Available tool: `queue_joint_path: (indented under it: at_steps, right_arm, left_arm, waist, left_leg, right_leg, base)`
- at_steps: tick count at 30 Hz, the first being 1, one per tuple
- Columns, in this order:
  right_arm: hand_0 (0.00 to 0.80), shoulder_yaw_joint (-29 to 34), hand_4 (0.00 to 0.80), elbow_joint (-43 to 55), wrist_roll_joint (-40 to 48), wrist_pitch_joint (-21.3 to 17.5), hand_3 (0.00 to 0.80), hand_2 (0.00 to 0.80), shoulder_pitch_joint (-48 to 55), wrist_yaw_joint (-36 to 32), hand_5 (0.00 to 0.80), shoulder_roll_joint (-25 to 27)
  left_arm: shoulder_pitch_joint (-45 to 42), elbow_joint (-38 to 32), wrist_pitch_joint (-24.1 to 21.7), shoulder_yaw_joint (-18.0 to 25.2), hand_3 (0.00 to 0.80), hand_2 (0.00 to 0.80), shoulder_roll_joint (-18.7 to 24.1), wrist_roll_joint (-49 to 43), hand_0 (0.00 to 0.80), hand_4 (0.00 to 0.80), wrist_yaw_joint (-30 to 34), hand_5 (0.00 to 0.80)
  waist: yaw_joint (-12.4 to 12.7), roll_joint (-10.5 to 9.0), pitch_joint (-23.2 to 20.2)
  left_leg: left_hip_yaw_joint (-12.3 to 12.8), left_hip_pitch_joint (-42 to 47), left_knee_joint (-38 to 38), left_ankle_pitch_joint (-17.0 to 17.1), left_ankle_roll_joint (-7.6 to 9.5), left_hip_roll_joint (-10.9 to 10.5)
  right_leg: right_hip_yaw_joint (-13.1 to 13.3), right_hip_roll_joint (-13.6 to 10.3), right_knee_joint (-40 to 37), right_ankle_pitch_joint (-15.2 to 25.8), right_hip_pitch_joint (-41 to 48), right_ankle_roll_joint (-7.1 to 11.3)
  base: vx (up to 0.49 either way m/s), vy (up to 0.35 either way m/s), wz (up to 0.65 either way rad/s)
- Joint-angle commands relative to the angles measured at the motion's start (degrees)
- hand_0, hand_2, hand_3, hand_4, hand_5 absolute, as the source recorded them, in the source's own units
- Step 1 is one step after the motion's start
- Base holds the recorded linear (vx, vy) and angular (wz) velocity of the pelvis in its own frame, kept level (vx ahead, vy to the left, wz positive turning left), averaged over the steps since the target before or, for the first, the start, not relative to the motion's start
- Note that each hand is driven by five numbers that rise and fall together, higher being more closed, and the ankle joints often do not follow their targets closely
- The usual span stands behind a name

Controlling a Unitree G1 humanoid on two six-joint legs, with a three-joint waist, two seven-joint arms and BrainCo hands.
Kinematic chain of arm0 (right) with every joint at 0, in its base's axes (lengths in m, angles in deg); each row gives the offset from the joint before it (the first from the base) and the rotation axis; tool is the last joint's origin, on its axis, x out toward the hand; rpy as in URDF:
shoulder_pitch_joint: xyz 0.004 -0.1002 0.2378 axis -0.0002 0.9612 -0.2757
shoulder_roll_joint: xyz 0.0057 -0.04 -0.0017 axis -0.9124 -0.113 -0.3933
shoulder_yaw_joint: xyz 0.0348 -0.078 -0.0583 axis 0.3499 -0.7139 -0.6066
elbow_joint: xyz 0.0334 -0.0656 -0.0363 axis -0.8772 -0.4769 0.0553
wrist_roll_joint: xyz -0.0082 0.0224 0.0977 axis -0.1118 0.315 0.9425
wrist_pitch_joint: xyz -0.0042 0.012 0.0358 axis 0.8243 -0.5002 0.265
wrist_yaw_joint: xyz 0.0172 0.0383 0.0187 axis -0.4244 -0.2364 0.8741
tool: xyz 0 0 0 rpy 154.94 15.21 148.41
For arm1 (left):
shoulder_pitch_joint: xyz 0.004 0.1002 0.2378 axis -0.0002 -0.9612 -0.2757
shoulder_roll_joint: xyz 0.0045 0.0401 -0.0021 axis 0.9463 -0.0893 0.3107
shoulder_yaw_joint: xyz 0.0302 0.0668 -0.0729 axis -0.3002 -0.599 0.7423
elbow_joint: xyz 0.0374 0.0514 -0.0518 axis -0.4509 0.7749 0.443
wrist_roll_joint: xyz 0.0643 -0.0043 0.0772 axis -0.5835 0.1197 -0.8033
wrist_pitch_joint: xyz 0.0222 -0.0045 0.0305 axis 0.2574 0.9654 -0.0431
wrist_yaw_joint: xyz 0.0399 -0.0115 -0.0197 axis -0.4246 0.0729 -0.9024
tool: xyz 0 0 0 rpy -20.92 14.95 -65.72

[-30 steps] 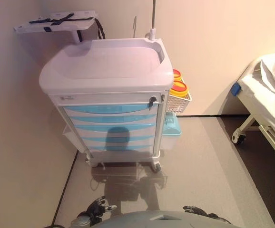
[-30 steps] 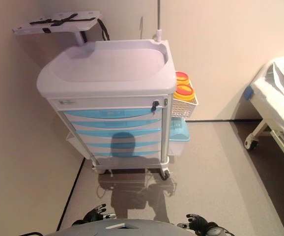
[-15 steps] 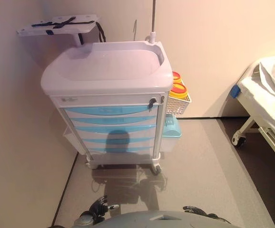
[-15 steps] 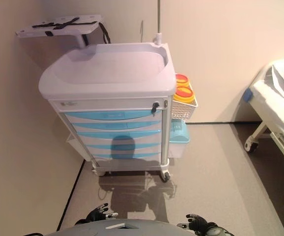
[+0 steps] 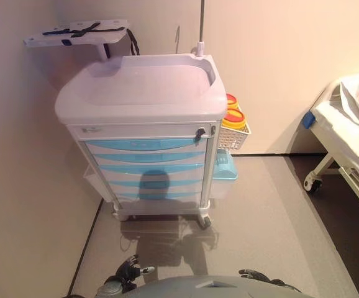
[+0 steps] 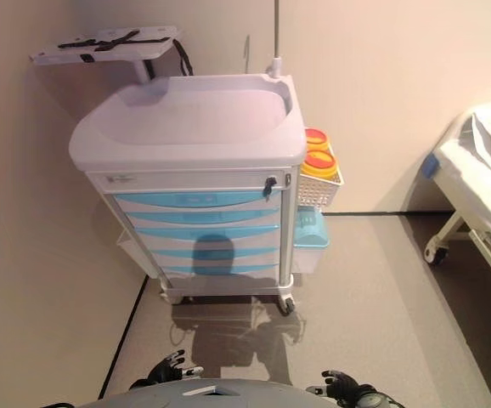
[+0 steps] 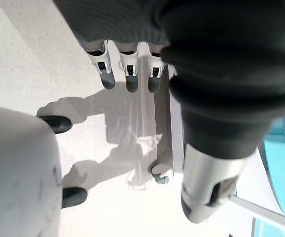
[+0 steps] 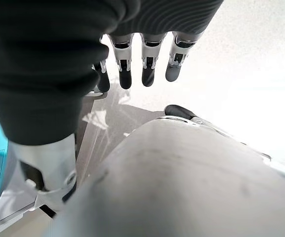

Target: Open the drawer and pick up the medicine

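Medicine not visible anywhere; judged to be inside one of the closed drawers. White plastic medical cart with light-blue drawer fronts (image 5: 145, 161) stands against the wall, all drawers shut, top blue drawer (image 5: 145, 144) just under the white lock panel with the small dark key lock (image 5: 199, 131). Cart's top surface (image 5: 142, 87) carries nothing.

Left robot hand (image 5: 127, 272) hangs low in view, well above the floor, fingers straight and relaxed in its wrist view, holding nothing. Right robot hand (image 6: 344, 387) also low at the bottom edge, fingers straight, slack and empty. Both well apart from the cart.

Change from the earlier frames: whole picture shifts slightly, cart sits a bit lower and more to the right than a second ago, so the camera moved, not the cart. Hands show in about the same low spots as before. Meaning: task not started, no reach begun; likely an approach or settling step.

Outward: white wire side basket (image 5: 236, 135) on the cart's right holds two yellow round containers with red lids (image 5: 232, 115); light-blue bin (image 5: 224, 167) below it. White side shelf with black straps (image 5: 77, 32) at upper left. Thin metal pole (image 5: 200, 25) behind the cart. White hospital bed on castors (image 5: 344, 133) at the right. Grey floor (image 5: 266, 217).
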Motion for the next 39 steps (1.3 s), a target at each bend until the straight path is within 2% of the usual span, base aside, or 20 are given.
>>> queue_joint_path:
  at_steps: [1,8,17,22,25,32,37,39]
  right_arm:
    - [0.000,-0.41,0.000,-2.84,1.28,-1.34,0.000,0.000,-2.81,0.34,0.000,-4.09]
    - [0.000,-0.09,0.000,-2.98,2.12,-1.80,0.000,0.000,-2.49,0.87,0.000,-4.09]
    - [0.000,0.01,0.000,-3.05,1.90,-2.15,0.000,0.000,-1.94,1.67,0.000,-4.21]
    - [0.000,-0.51,0.000,-2.36,1.44,-2.25,0.000,0.000,-2.29,3.07,0.000,-3.96]
    - [0.000,-1.27,0.000,-1.52,2.09,-2.68,0.000,0.000,-3.09,3.89,0.000,-3.58]
    - [0.000,-2.05,0.000,0.12,4.24,-3.36,0.000,0.000,-5.25,4.77,0.000,-2.21]
    - [0.000,-2.94,0.000,2.81,5.48,-3.19,0.000,0.000,-7.30,6.01,0.000,-0.60]
    - [0.000,-3.34,0.000,4.04,6.25,-2.88,0.000,0.000,-8.31,6.49,0.000,0.04]
  left_arm:
    - [3.36,3.13,-4.02,1.84,0.000,0.000,-1.52,-2.01,0.000,0.000,-2.71,0.000]
    - [3.33,2.87,-6.82,2.32,0.000,0.000,-1.27,-4.07,0.000,0.000,-6.91,0.000]
    - [3.59,3.34,-5.70,2.94,0.000,0.000,-1.15,-2.54,0.000,0.000,-7.19,0.000]
    - [4.54,2.91,-5.79,3.38,0.000,0.000,-1.17,-0.24,0.000,0.000,-7.05,0.000]
    - [6.07,2.13,-6.64,3.78,0.000,0.000,-0.59,1.81,0.000,0.000,-7.79,0.000]
    - [10.61,-1.08,-10.57,6.54,0.000,0.000,0.86,11.45,0.000,0.000,-5.65,0.000]
    - [15.04,-9.18,-12.63,8.70,0.000,0.000,2.01,22.87,0.000,0.000,-0.86,0.000]
    - [16.91,-13.28,-11.91,8.76,0.000,0.000,2.57,27.61,0.000,0.000,1.93,0.000]
  waist:
    - [1.29,-3.05,1.59]
    - [1.61,-3.22,2.30]
    - [1.36,-3.45,4.30]
    - [0.85,-3.60,6.51]
    - [0.63,-3.72,8.92]
    - [0.50,-3.49,15.13]
    - [-0.10,-2.97,20.36]
    - [-0.57,-3.21,22.06]
  left_leg:
    - [4.00,-1.15,0.31,-2.19,4.21,-6.57]
    - [3.86,-0.89,0.31,-2.13,4.32,-6.68]
    - [3.85,-0.89,0.31,-2.16,4.84,-6.87]
    - [4.88,-1.57,0.64,-2.10,5.31,-6.72]
    - [6.00,-3.94,3.49,-2.64,5.69,-6.67]
    - [7.08,-9.85,9.57,-3.53,6.19,-7.04]
    - [8.14,-17.58,16.39,-4.33,6.58,-7.47]
    - [8.69,-21.86,20.27,-4.97,6.81,-7.50]
  right_leg:
    - [-0.59,-0.50,0.52,-0.16,2.34,2.81]
    - [-1.06,-0.65,0.52,-0.13,2.70,2.83]
    - [-0.86,-0.84,0.92,-0.02,2.35,2.80]
    - [0.04,-1.02,2.39,-0.07,0.55,2.78]
    - [0.66,-1.57,4.64,-0.09,-1.98,2.77]
    - [2.37,-2.47,7.34,0.69,-6.37,2.87]
    - [3.58,-3.30,11.46,0.68,-12.75,2.84]
    - [4.00,-3.45,14.35,0.37,-16.84,2.68]
  base:
    - [0.006,0.006,0.08]
    - [0.009,0.003,0.02]
    - [0.039,0.014,0.00]
    - [0.033,0.014,-0.01]
    - [-0.016,0.018,-0.07]
    - [-0.014,0.037,-0.10]
    - [-0.093,0.069,-0.07]
    - [-0.125,0.053,-0.06]
